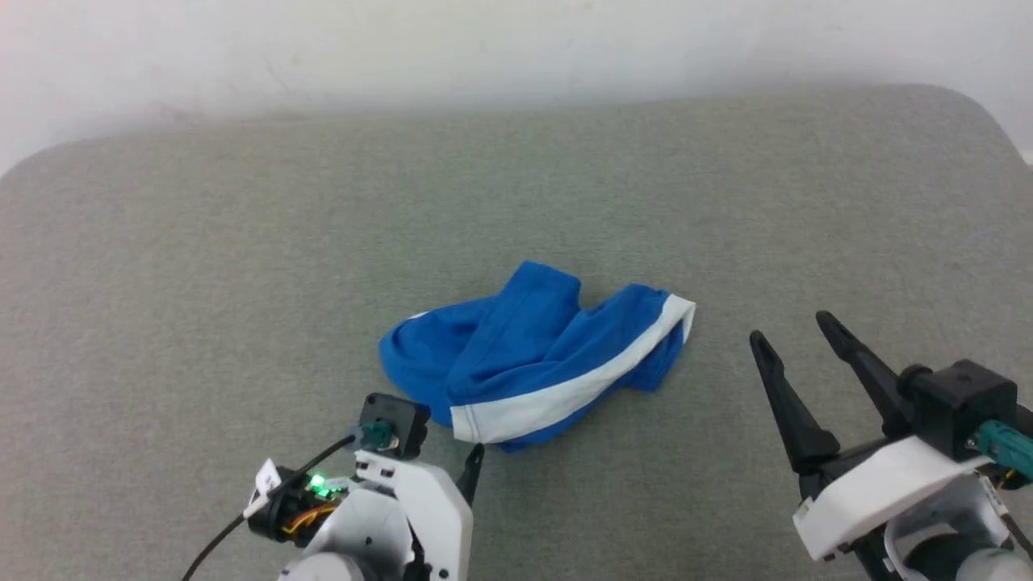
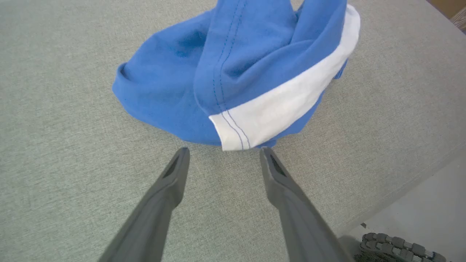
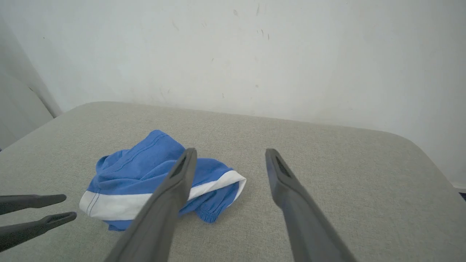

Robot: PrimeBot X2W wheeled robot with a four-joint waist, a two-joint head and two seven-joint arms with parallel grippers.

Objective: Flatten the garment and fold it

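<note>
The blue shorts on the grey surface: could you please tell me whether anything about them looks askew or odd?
The shorts lie bunched in a heap on the grey cushioned surface, folded over themselves rather than flat, so the white side stripe runs diagonally. No tear or stain shows.

1. The garment [image 2: 233, 72], just beyond the fingertips of the left gripper [image 2: 224, 150]: thin, soft, matt cloth with stitched hems.
2. The cushion cover [image 2: 72, 163] beneath the fingers [image 2: 174, 178]: matt woven fabric, finely rough.
3. The fingers: smooth, matt, dark plastic by the look.
</note>
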